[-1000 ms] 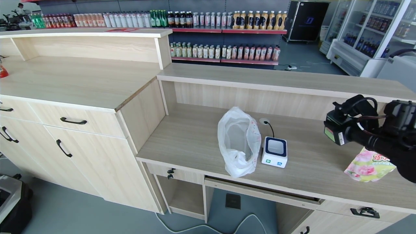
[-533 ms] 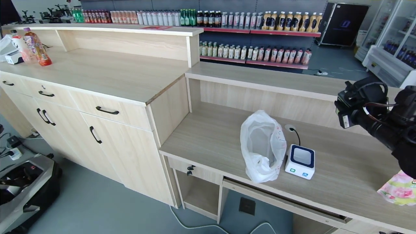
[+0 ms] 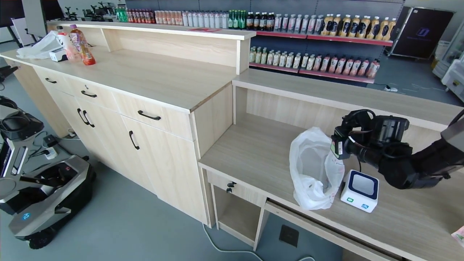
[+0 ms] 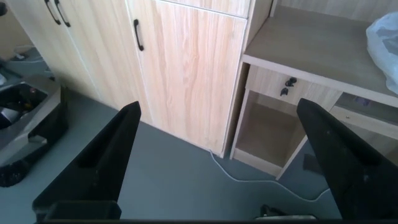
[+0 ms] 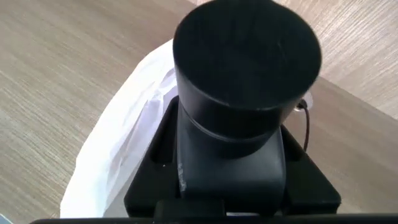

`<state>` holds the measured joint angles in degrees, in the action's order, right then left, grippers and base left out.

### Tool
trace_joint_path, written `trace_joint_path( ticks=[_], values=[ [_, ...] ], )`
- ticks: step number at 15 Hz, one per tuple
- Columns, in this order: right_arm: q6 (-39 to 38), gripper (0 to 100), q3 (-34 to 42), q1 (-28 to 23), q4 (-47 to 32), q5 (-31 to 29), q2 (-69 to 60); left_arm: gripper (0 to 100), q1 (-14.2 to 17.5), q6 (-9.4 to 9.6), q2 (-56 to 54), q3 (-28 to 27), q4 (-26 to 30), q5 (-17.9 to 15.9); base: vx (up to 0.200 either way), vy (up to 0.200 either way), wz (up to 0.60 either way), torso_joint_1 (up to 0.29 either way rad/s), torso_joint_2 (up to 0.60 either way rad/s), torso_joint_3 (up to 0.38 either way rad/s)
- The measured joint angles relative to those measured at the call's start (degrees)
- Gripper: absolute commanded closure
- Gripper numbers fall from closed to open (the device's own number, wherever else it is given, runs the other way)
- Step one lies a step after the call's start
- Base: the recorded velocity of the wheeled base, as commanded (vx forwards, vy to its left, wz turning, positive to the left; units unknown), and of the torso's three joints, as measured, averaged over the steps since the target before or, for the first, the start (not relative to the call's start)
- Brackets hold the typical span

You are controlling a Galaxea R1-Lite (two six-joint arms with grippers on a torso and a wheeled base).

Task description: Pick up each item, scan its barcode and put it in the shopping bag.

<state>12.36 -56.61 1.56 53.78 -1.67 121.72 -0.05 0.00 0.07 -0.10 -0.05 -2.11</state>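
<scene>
I see the shopping bag standing upright on the low table, its mouth open toward me. Through the mouth I make out white plastic, and I cannot tell what lies inside. The scanner sits just beside the bag on its right, screen up, and both are near the table's front edge. Left of the bag there is open tabletop up to the side panel of the taller cabinet, and a back wall with a ledge closes off the rear. A pink pouch pokes in at the picture's far right edge.

My right arm comes in from the right with its forearm roughly level above the scanner. The right gripper is clamped on a black container with a round cap, held over the bag's right rim.

My left gripper is held high, off the table, pointing nearly level over the grey floor in front of the cabinet doors. Its fingers are spread wide with nothing between them.
</scene>
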Motion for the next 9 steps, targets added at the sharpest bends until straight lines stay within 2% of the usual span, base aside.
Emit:
trace_joint_path(
  ticks=[4, 9],
  values=[
    [-4.4, 100, -5.2, -0.9, -1.1, 0.1, 5.5, 0, 0.0, 0.0, 0.0, 0.0, 0.0, 0.0, 0.0, 0.0, 0.0, 0.0, 0.0, 0.0],
    [-4.9, 100, -10.9, -0.8, -1.2, 1.6, 11.5, 0, 0.0, 0.0, 0.0, 0.0, 0.0, 0.0, 0.0, 0.0, 0.0, 0.0, 0.0, 0.0]
  ],
)
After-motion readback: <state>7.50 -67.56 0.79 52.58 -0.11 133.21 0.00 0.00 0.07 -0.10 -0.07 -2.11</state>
